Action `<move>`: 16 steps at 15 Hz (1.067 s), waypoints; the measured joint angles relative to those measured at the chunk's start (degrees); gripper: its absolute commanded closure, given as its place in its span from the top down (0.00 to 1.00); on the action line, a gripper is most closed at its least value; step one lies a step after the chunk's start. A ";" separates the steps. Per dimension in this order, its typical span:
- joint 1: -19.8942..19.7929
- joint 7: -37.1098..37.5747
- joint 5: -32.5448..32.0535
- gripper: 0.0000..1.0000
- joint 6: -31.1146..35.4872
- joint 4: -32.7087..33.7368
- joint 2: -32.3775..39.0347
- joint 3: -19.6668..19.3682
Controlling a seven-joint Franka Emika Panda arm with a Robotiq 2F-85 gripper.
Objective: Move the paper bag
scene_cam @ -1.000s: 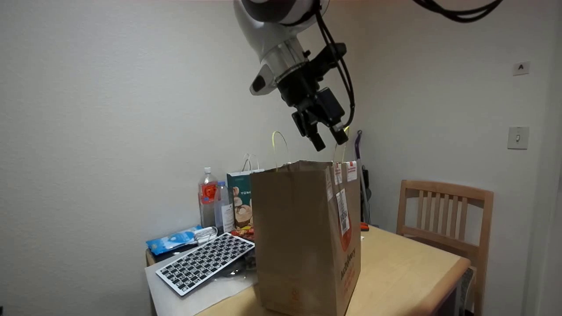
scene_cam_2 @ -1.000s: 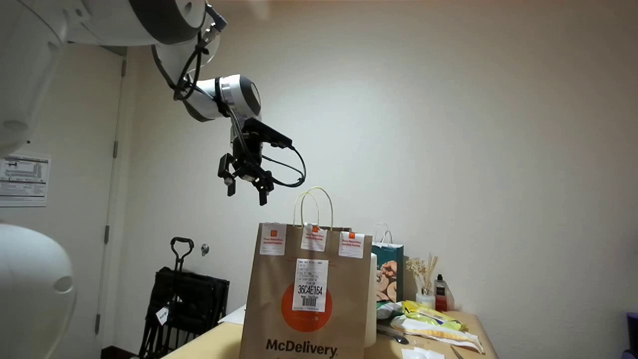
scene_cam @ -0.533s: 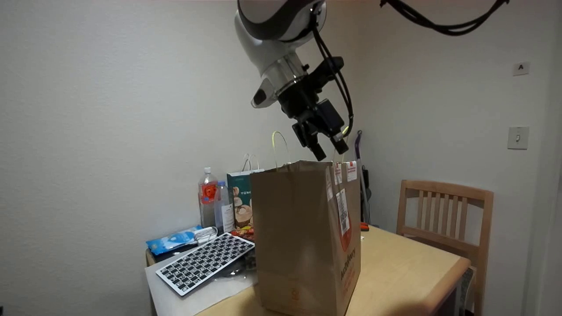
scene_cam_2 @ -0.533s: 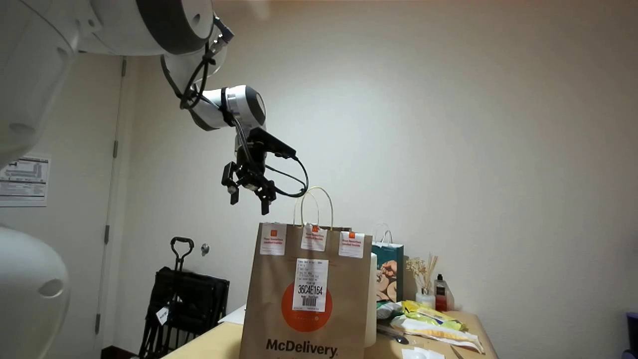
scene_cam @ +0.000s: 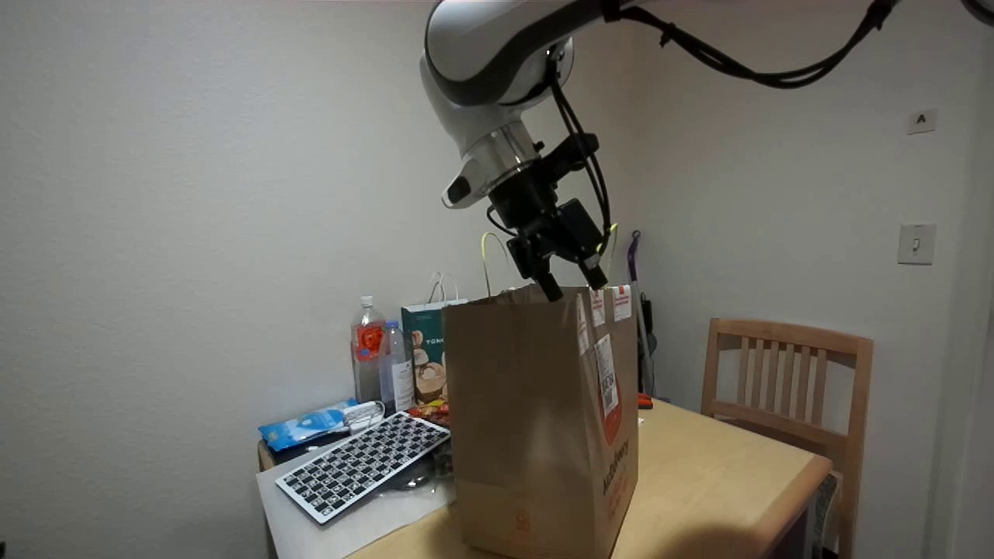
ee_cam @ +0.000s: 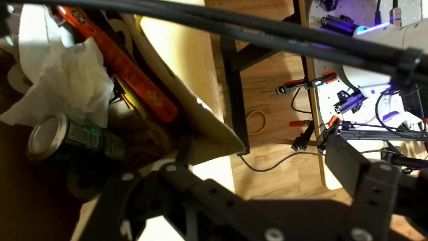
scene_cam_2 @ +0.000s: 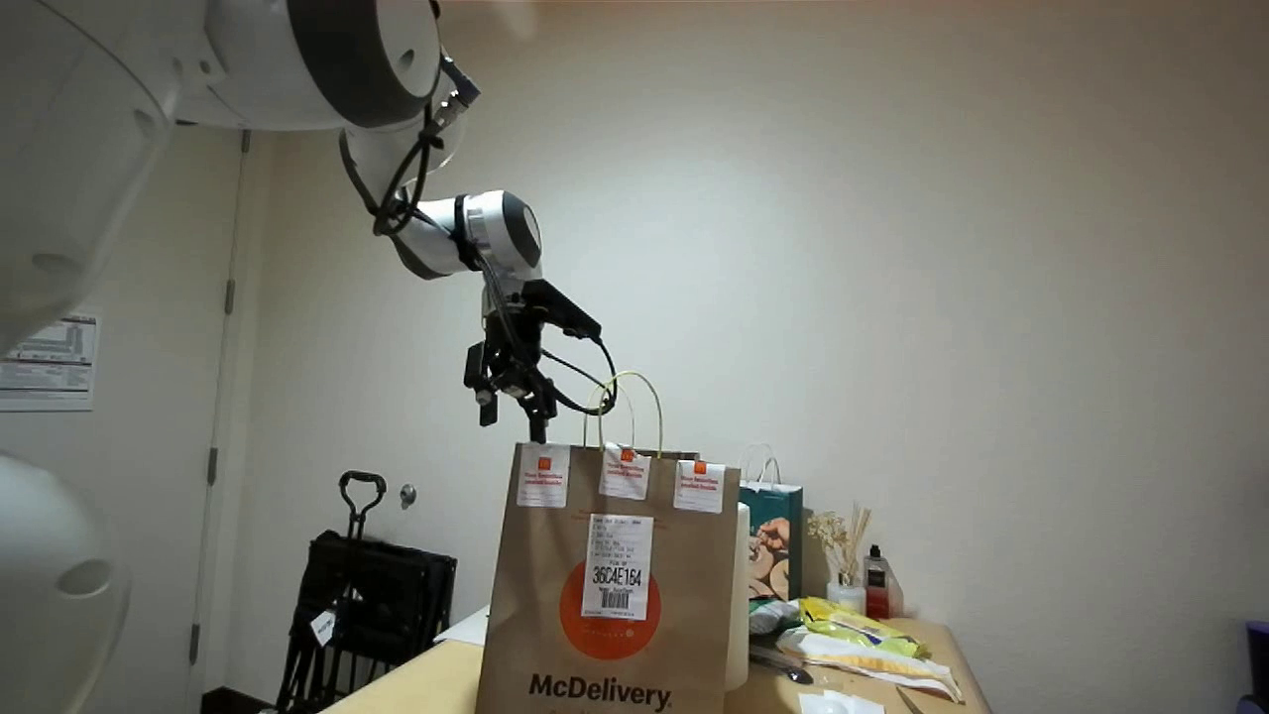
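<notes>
The paper bag [scene_cam: 528, 419] stands upright on the table, brown, with thin twisted handles. In an exterior view its face [scene_cam_2: 525, 615] carries McDelivery print, an orange disc and white stickers. My gripper [scene_cam: 575, 287] is open, tilted, at the rim of the bag near one top corner. In an exterior view one fingertip of the gripper [scene_cam_2: 513, 426] reaches the rim's height and the other hangs outside. In the wrist view one finger [ee_cam: 185, 150] is over the bag's mouth and the other finger [ee_cam: 344, 164] lies beyond its wall [ee_cam: 210, 144]. Contact cannot be told.
Inside the bag lie a dark can [ee_cam: 83, 140], an orange-red bar [ee_cam: 127, 73] and white tissue [ee_cam: 77, 80]. A green printed carrier [scene_cam: 423, 334], bottles [scene_cam: 367, 341] and a keyboard-like panel [scene_cam: 365, 466] are on the table [scene_cam: 699, 466]. A wooden chair [scene_cam: 784, 380] stands beyond.
My gripper has come down from above the bag to its rim, moving slightly right in an exterior view. It stays open. The bag has not moved.
</notes>
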 measured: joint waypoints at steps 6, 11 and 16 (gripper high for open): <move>-0.34 -2.03 0.00 1.00 -1.63 -1.06 0.59 -0.06; -1.64 0.78 1.11 0.53 -8.78 -1.25 1.70 -0.25; -3.12 0.90 3.89 0.20 -9.18 -1.25 2.24 -0.22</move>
